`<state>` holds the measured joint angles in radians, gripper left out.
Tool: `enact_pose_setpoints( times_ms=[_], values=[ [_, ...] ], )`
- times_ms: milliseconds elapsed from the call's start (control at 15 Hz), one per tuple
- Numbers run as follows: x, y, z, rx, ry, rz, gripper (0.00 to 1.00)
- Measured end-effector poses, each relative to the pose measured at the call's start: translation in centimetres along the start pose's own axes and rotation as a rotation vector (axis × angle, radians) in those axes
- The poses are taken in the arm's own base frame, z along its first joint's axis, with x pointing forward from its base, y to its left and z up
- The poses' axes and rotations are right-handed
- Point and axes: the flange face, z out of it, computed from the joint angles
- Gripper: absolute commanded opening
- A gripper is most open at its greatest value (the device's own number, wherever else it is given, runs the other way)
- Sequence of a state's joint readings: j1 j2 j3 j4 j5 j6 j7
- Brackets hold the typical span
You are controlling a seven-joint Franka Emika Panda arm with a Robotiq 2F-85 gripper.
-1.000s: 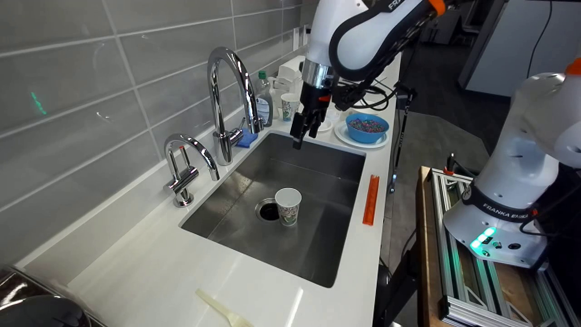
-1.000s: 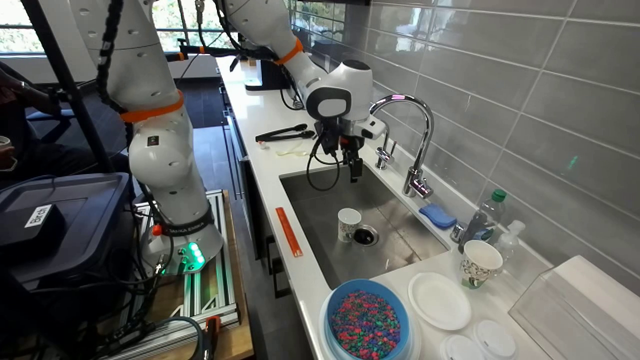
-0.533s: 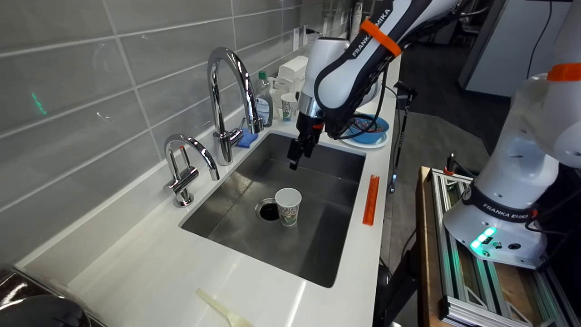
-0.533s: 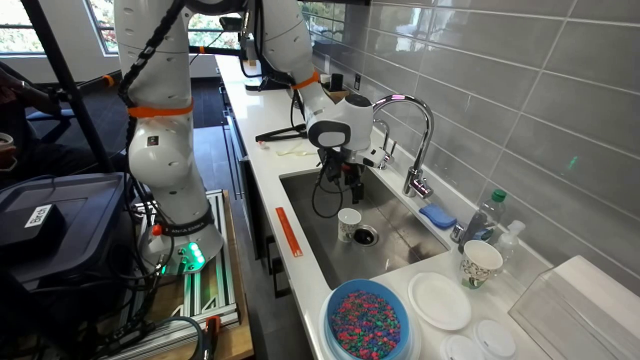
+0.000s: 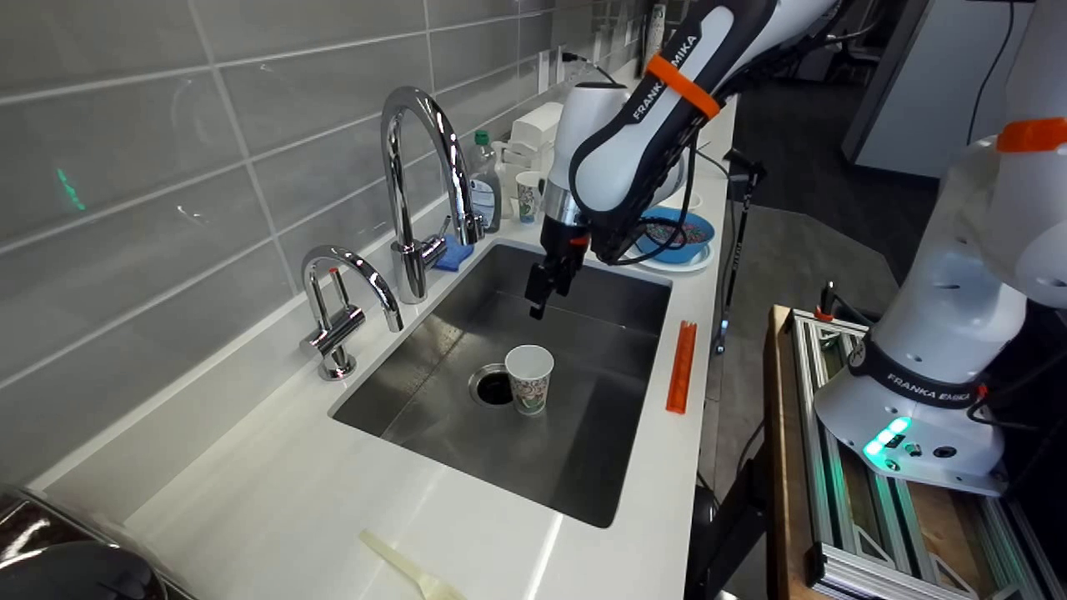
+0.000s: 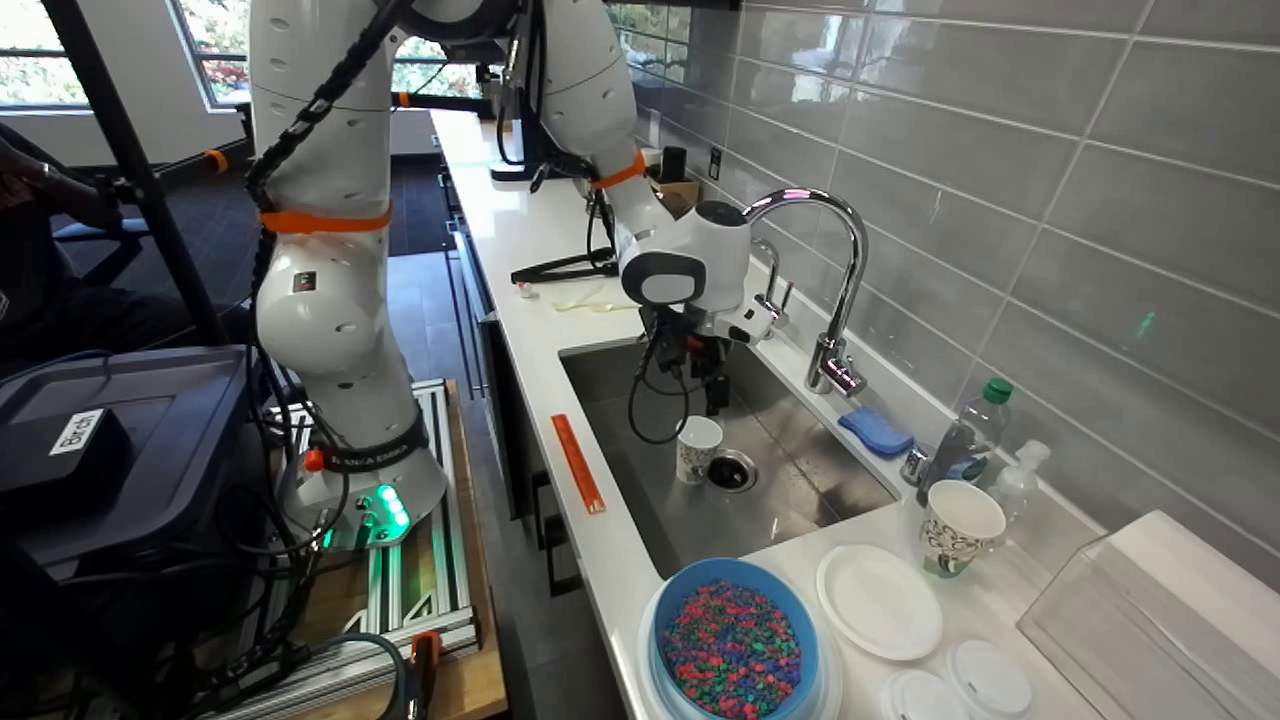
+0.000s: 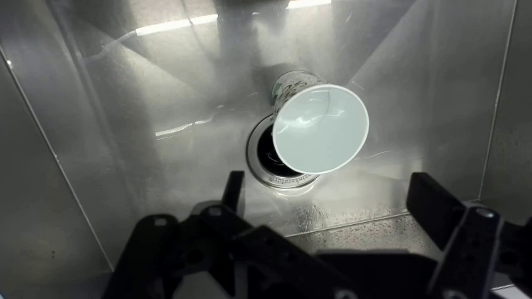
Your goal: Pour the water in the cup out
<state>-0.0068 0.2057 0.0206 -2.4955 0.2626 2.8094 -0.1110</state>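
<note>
Your fingers (image 7: 433, 208) stand wide apart, holding nothing; squeeze too hard and the cup (image 5: 529, 383) could crumple.

White jointed robot arm (image 6: 722, 247) leans over rectangular stainless-steel sink (image 6: 735, 530), black gripper (image 6: 715, 395) pointing down at far half! Close by, small white patterned paper cup (image 6: 697, 455), upright, just left of round dark drain (image 6: 733, 470). Over on left, flat orange-red strip (image 6: 578, 465) on white counter (image 6: 540, 372). Right side, tall curved chrome faucet (image 6: 853, 270), blue sponge (image 6: 876, 431) just nearer. Near end: round blue bowl (image 6: 728, 570), full of multicoloured bits (image 6: 733, 650), white plate (image 6: 880, 602) to its right.
</note>
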Motion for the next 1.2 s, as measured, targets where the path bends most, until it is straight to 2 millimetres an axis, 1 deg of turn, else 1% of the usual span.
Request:
enact_pose_setpoints(
  times_ms=[133,533,667,800,1000,1067,1133,1200],
  values=[
    [0.2,0.5,0.7,-0.009,0.034,-0.014,1.00],
    [-0.3,3.1,5.0,-0.041,0.078,-0.049,1.00],
    [-0.4,3.5,6.1,-0.042,0.075,-0.064,1.00],
    [-0.5,3.6,7.1,-0.043,0.064,-0.088,0.97],
    [-0.5,3.6,8.3,-0.045,0.046,-0.119,0.95],
    [-0.5,3.6,8.6,-0.045,0.040,-0.127,0.90],
    [-0.5,3.5,8.9,-0.045,0.036,-0.132,0.89],
    [-0.5,3.5,9.2,-0.044,0.033,-0.136,0.74]
  ],
)
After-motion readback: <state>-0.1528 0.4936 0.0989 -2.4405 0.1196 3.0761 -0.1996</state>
